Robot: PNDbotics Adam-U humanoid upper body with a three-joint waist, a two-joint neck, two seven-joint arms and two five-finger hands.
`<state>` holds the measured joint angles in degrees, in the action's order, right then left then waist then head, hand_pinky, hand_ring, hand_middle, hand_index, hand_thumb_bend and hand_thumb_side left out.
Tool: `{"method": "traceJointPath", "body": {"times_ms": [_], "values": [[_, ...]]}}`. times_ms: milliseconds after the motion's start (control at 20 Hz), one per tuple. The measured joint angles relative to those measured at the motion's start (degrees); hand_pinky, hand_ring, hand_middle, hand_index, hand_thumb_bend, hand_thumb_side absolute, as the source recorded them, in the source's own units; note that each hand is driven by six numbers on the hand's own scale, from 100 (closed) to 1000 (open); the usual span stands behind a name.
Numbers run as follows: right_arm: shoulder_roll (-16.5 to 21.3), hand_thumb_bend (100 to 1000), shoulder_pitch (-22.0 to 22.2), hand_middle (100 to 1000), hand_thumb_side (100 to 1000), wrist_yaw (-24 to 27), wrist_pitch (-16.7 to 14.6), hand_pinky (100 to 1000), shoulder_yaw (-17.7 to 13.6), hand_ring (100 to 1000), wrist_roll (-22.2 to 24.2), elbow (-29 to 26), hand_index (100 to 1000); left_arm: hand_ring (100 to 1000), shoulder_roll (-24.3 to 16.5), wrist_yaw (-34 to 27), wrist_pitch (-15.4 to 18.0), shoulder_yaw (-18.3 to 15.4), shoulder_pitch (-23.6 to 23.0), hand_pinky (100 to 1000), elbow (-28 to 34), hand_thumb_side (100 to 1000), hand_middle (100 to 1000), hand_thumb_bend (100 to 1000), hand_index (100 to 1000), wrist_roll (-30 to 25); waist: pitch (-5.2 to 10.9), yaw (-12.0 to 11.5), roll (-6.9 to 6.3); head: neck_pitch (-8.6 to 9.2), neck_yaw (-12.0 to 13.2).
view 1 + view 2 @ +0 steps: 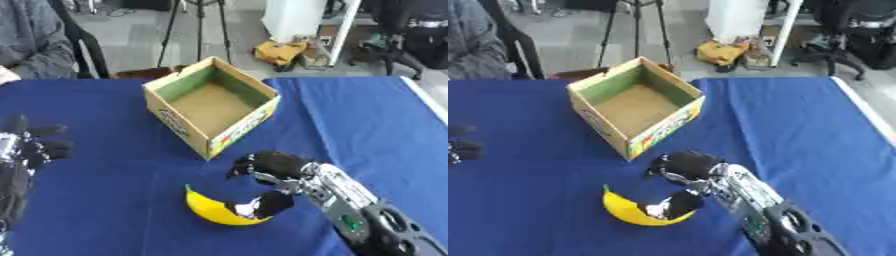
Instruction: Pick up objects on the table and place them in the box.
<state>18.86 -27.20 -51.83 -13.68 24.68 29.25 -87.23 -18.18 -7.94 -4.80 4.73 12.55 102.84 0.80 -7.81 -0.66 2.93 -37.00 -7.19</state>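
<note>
Lying on the blue bench (105,175), the banana (210,210) sits near the front edge, just short of the open cardboard box (213,107), which stands behind it and slightly to the robot's left. Its long axis runs from the upper left tip down and across to the right, curving upward at the right end.

The right robot hand (271,175) is directly over that right end. Its fingers arch above the fruit and its thumb is over the top of it, so the hand does not yet bracket the banana's right tip. Contact appears to be made at the thumb, though the view is too soft to confirm that the fingers have closed on the fruit; the grasp is judged not yet formed.

The left robot hand (31,145) rests at the left edge, fingers relaxed and holding nothing, well apart from the banana.

The right hand is plainly the nearer. The box appears to contain nothing. The coming move is judged to be a lift and a carry back and leftward over the near wall of the box.
</note>
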Motion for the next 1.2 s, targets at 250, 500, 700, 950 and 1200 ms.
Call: {"method": "traceJointPath", "body": {"times_ms": [250,500,700,950,1200], "values": [[-0.4,293,0.1,740,856,-0.8,-0.5,718,0.5,739,0.5,-1.2,851,653,0.0,0.0,0.0,0.0,0.0,700,0.0,1000,713,285,695,0.0,0.0,0.0,0.01,0.0,0.0],[-0.4,300,1.0,742,853,-3.7,-1.2,718,1.3,741,0.6,-2.5,853,653,0.0,0.0,0.0,0.0,0.0,700,0.0,1000,713,285,695,0.0,0.0,0.0,0.03,0.0,-0.1],[-0.4,297,1.6,741,856,-5.5,-1.7,718,1.5,740,0.2,-2.5,852,652,0.0,0.0,0.0,0.0,0.0,701,0.0,1000,713,284,695,-0.1,0.0,0.0,0.02,0.0,-0.1],[-0.5,301,1.6,739,853,-7.0,-1.7,716,1.5,737,-0.5,-1.6,850,652,0.0,0.0,0.1,0.0,0.0,701,0.0,1000,713,284,695,-0.1,0.0,0.0,0.01,0.0,-0.2],[-1.2,307,1.9,739,852,-8.4,-1.5,713,1.5,736,-1.5,0.2,849,651,0.0,0.0,0.0,0.0,0.0,701,0.0,1000,713,284,695,-0.1,0.0,0.0,-0.04,0.0,-0.4]]}}
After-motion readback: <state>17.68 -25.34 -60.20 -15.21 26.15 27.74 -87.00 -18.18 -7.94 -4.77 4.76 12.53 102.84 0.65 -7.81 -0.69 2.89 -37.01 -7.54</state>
